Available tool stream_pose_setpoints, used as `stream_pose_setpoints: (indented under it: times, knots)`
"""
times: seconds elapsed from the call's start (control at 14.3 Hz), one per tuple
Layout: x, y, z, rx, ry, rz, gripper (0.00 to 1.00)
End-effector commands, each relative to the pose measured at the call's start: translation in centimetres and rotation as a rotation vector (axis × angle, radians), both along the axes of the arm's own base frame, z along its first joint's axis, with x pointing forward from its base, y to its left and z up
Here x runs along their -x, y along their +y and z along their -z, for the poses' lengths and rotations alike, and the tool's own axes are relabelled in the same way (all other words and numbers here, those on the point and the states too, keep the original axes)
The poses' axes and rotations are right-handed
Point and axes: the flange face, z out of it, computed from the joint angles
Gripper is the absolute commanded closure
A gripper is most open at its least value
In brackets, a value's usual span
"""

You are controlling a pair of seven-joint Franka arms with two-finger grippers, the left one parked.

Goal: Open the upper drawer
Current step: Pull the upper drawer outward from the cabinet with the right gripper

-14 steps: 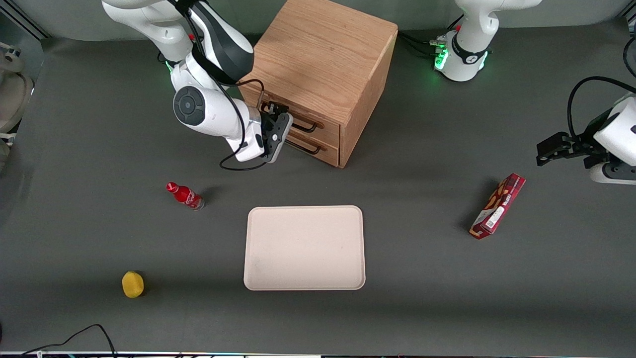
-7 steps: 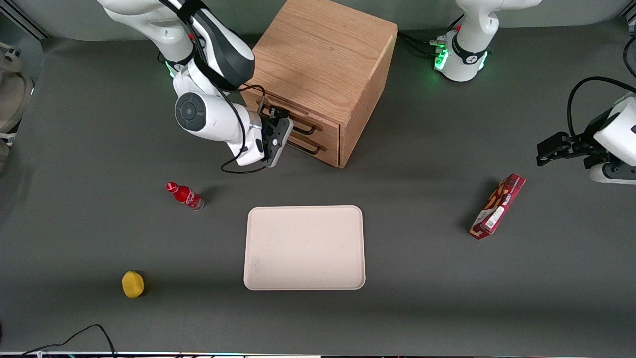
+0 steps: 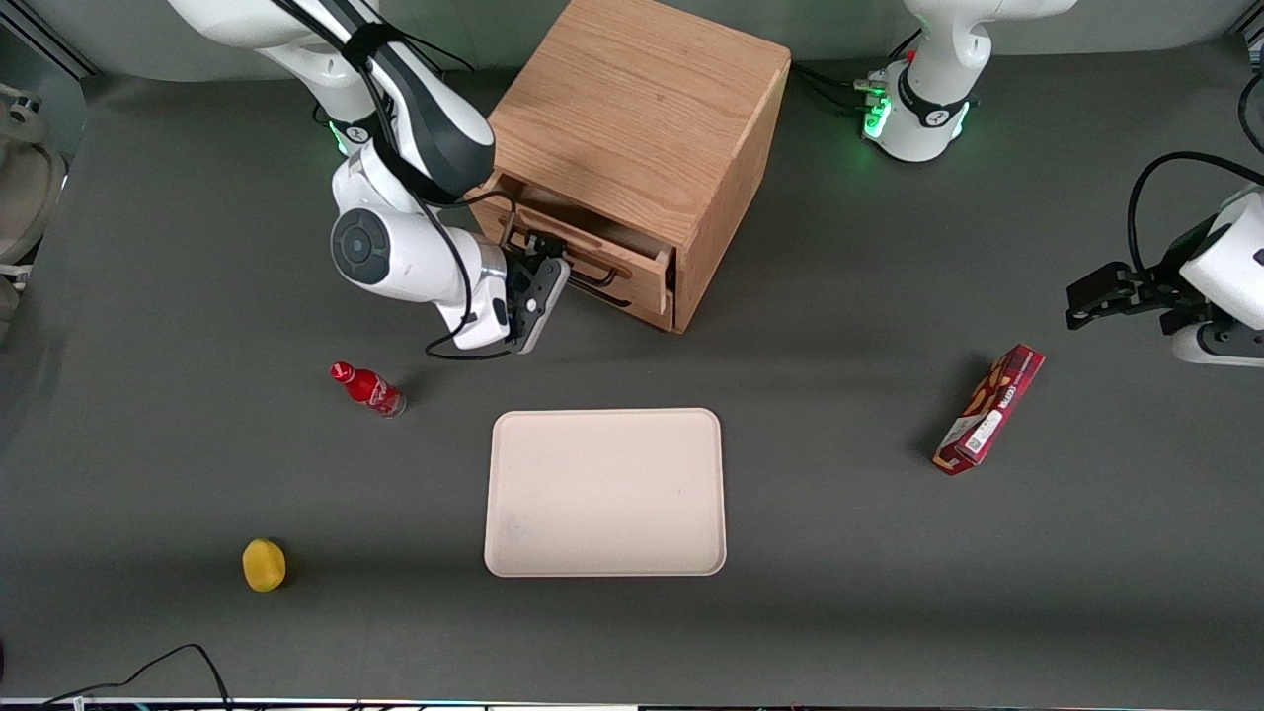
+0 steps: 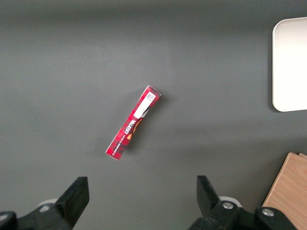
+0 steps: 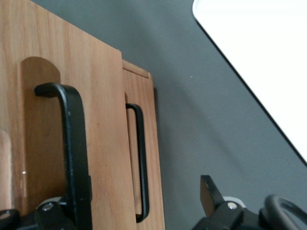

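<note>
The oak cabinet (image 3: 642, 109) stands at the back of the table. Its upper drawer (image 3: 602, 262) is pulled partly out, with a dark gap showing above its front. My right gripper (image 3: 545, 265) is at the drawer's thin black bar handle (image 3: 595, 279), at the handle's end toward the working arm. In the right wrist view the handle (image 5: 74, 143) runs along the drawer front (image 5: 103, 143) down to one finger, and the other fingertip (image 5: 209, 191) stands well apart, so the gripper (image 5: 139, 211) is open. The lower drawer (image 5: 154, 143) with its own handle (image 5: 143, 158) stays closed underneath.
A beige tray (image 3: 604, 491) lies nearer the front camera than the cabinet. A red bottle (image 3: 367, 388) lies close to the working arm, and a yellow fruit (image 3: 264, 564) is nearer the camera. A red snack box (image 3: 989, 408) lies toward the parked arm's end.
The upper drawer has slid out of the cabinet toward the front camera. My right gripper has moved the same way with the handle.
</note>
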Motion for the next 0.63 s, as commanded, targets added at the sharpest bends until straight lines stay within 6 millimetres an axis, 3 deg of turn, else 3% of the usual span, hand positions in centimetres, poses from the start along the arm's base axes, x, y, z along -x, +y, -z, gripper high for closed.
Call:
stream_pose_setpoints:
  times: [0.0,0.56]
  knots:
    - [-2.6,-0.7,0.3,-0.011,-0.018,0.0,0.0]
    - [-6.9,-3.1,0.0,0.008,-0.016,0.017,0.0]
